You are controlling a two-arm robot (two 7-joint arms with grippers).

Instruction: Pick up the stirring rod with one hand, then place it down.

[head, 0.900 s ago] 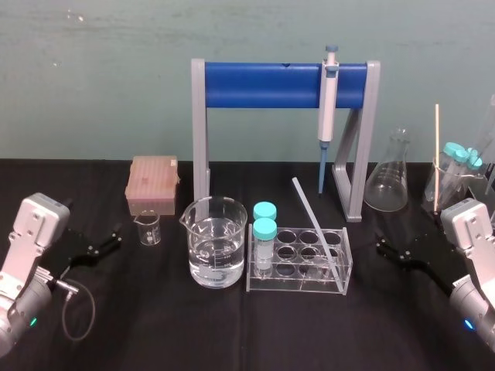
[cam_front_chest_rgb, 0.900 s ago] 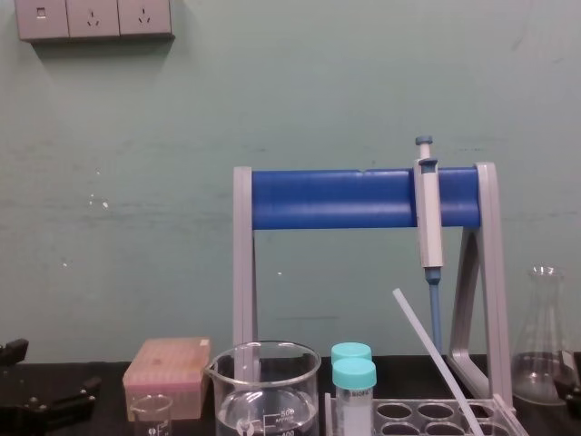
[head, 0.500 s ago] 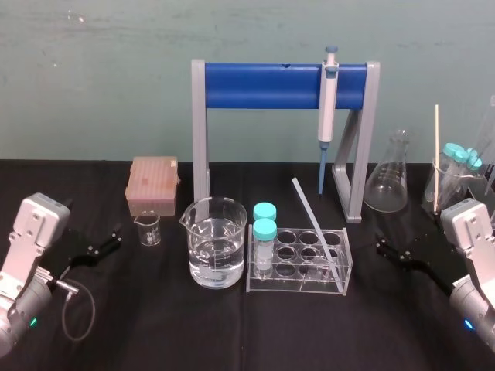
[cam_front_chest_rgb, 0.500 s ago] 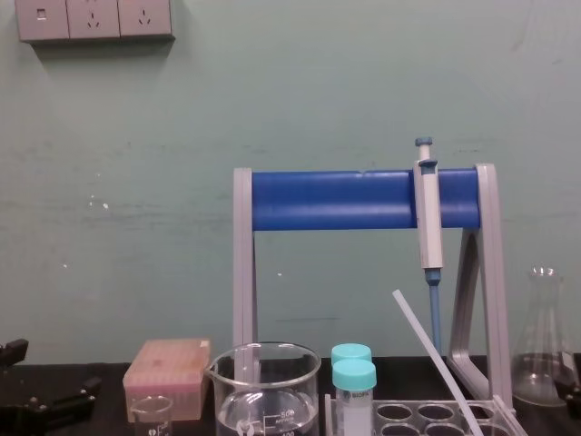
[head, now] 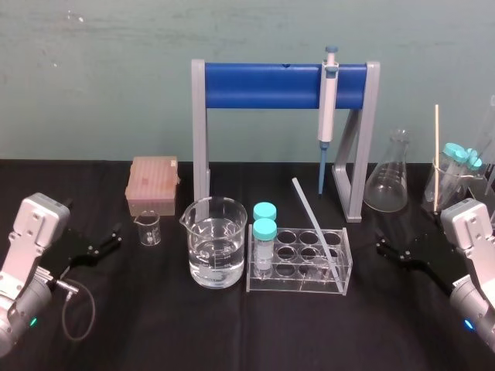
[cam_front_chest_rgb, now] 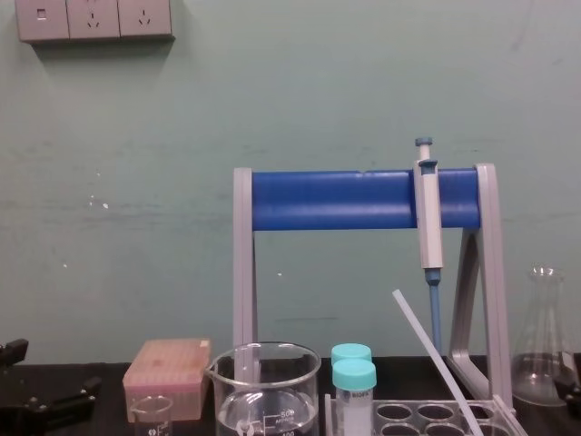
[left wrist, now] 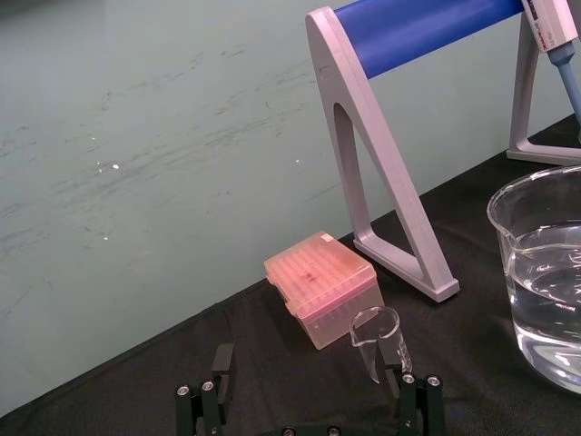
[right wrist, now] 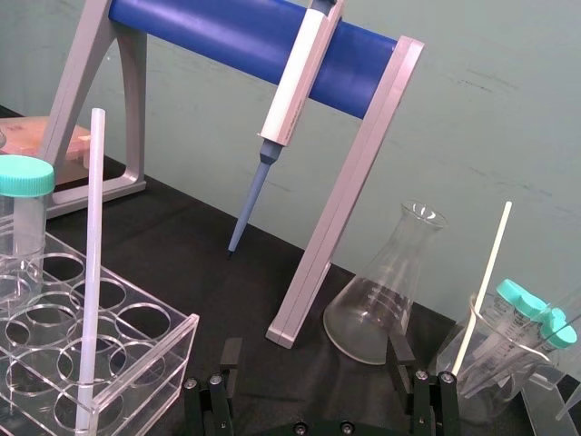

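Status on stirring rod: leaning slantwise in clear tube rack, lower end down in a right-hand well, upper end free and tilted back toward the stand. Presumably propped that way to keep a graspable length up off the desk. Not yet touched. Left tool and right tool both low near the desk's outer edges, well apart from the rack, fingers spread with nothing between them. Probably kept out there to leave the middle free for an approach. Looks nearer the right tool, so likely that side's job. Count: two rods, one rack, two teal-capped tubes in its left wells, one large beaker of water, one small beaker, one pink tip box, one pipette hung on the blue-barred stand, one conical flask.
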